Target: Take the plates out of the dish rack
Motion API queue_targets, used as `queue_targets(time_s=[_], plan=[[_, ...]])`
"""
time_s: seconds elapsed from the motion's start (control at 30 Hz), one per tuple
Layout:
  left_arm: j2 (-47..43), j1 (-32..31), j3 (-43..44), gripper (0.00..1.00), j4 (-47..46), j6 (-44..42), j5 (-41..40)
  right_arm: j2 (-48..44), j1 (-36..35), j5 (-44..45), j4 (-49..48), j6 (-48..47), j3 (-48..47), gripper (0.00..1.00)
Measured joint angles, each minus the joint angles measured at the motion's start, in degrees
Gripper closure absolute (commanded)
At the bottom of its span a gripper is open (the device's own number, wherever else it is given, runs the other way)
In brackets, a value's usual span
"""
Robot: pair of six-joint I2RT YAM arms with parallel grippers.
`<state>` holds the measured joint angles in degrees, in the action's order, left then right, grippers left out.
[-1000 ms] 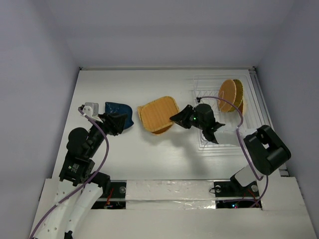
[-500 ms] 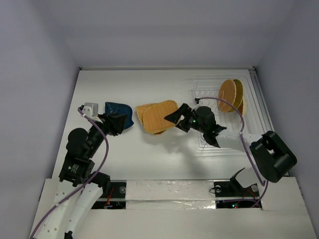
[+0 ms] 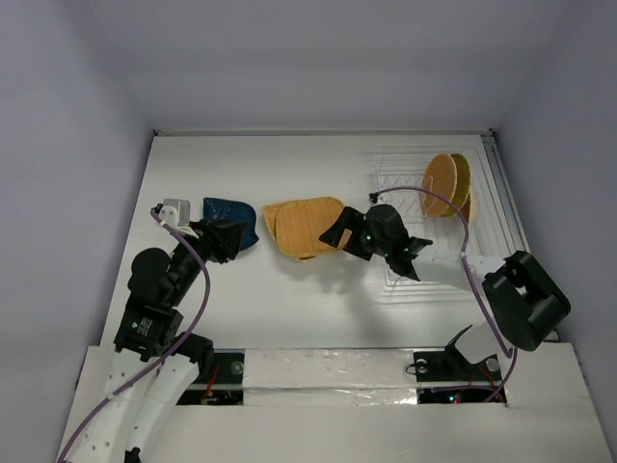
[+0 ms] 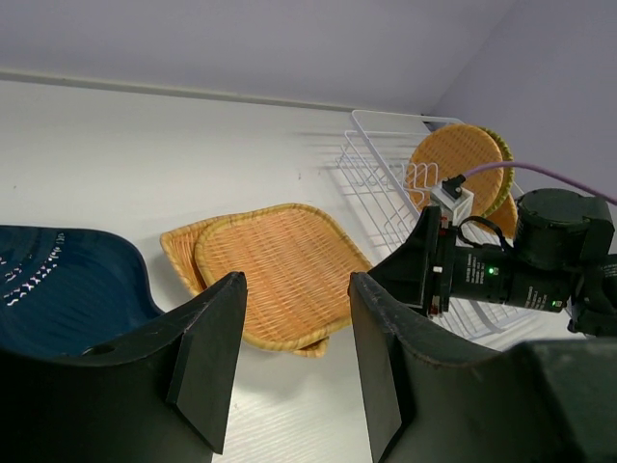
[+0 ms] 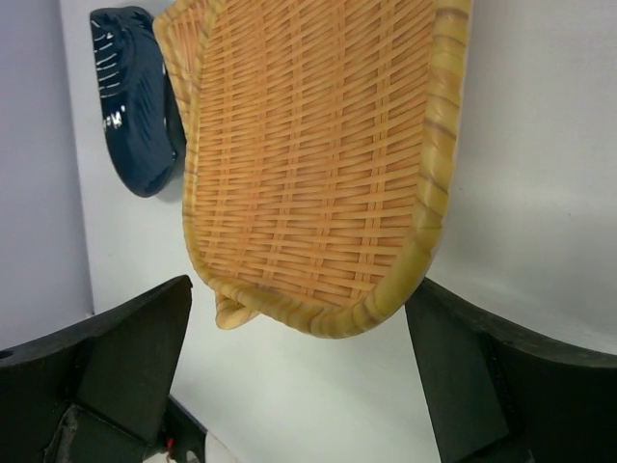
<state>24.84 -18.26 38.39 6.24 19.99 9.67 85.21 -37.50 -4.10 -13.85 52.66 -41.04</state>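
A rounded-square orange woven plate (image 3: 307, 224) lies on another orange plate (image 4: 179, 253) at mid-table; a tip of the lower one (image 5: 226, 313) pokes out beneath. My right gripper (image 3: 338, 232) stands open at the stack's right edge, jaws either side of the rim (image 5: 299, 301), not touching it. The dark blue plate (image 3: 231, 218) lies to the left. My left gripper (image 3: 229, 238) hovers at its near edge, jaws apart (image 4: 294, 289) with nothing between them. In the white dish rack (image 3: 410, 271), a round orange plate (image 3: 440, 182) stands upright, with another orange rim (image 3: 466, 188) behind it.
A small white block (image 3: 174, 208) sits on the left arm's wrist. The right arm's purple cable (image 3: 453, 214) arches over the rack. White walls close the table at the back and both sides.
My right gripper has opened and let go of the rounded-square plate, which now lies flat on the other orange plate, a little further left. The left arm has not moved.
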Motion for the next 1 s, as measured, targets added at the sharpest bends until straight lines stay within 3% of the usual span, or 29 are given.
queue_targets(time_s=[0.27, 0.67, 1.0], plan=[[0.00, 0.00, 0.00, 0.56, 0.00, 0.00, 0.02, 2.32, -3.37, 11.76, 10.25, -3.61, -7.39, 0.01], [0.00, 0.00, 0.00, 0.56, 0.00, 0.00, 0.02, 5.07, -6.75, 27.45, 18.23, -4.48, -12.61, 0.03], [0.00, 0.00, 0.00, 0.56, 0.00, 0.00, 0.02, 6.25, -10.73, 40.26, 26.16, -7.02, -21.68, 0.08]])
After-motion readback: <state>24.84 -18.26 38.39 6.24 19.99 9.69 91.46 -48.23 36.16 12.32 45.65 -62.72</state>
